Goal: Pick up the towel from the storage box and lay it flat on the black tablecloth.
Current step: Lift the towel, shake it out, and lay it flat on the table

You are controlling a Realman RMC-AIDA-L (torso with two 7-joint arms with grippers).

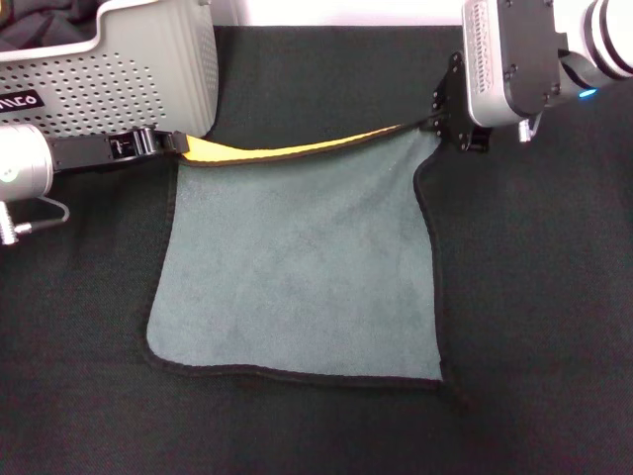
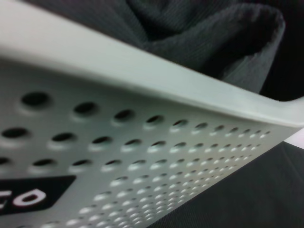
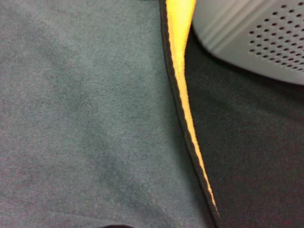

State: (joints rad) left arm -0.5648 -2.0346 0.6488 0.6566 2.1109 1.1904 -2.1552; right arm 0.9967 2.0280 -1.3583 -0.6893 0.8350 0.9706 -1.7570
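Towel [image 1: 297,267] spread grey-green side up on black tablecloth [image 1: 534,297], far edge lifted, yellow underside showing. Left gripper [image 1: 176,142] clamped on far-left corner, just beside storage box [image 1: 129,69]. Right gripper [image 1: 445,134] pinching far-right corner. Dark fabric [image 2: 209,38] inside box.

storage box [image 1: 119,89]: cut off at 10 o'clock, label only partly readable.
my left gripper [image 1: 176,142]: jaws' tips visible at the towel [image 1: 297,277] corner.
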